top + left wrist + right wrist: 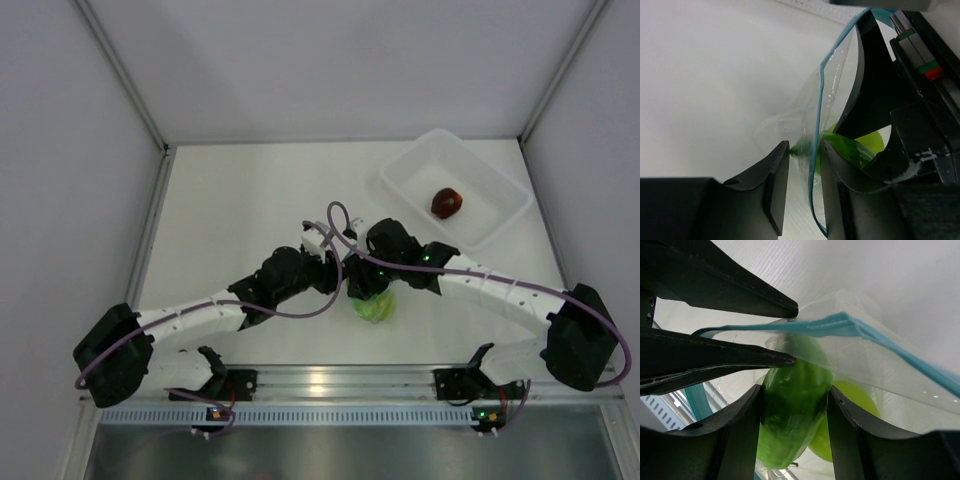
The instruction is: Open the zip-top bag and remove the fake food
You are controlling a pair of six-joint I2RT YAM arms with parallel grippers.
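The clear zip-top bag (pixel 790 120) hangs at the table's middle, its blue zipper strip (pixel 821 100) running between the jaws of my left gripper (pixel 805 145). A visible gap still separates those jaws. My right gripper (pixel 796 390) reaches into the bag's mouth (pixel 880 365) and is shut on the elongated green fruit (pixel 795 410), both fingers pressing its sides. The yellow-green apple (pixel 860 400) lies behind it in the bag. From above, both grippers meet over the green fruits (pixel 373 305). A dark red-brown fruit (pixel 446 203) lies in the tray.
A white translucent tray (pixel 475 170) stands at the back right, angled, near the right wall. White walls enclose the table on three sides. A purple cable (pixel 338 215) loops above the two wrists.
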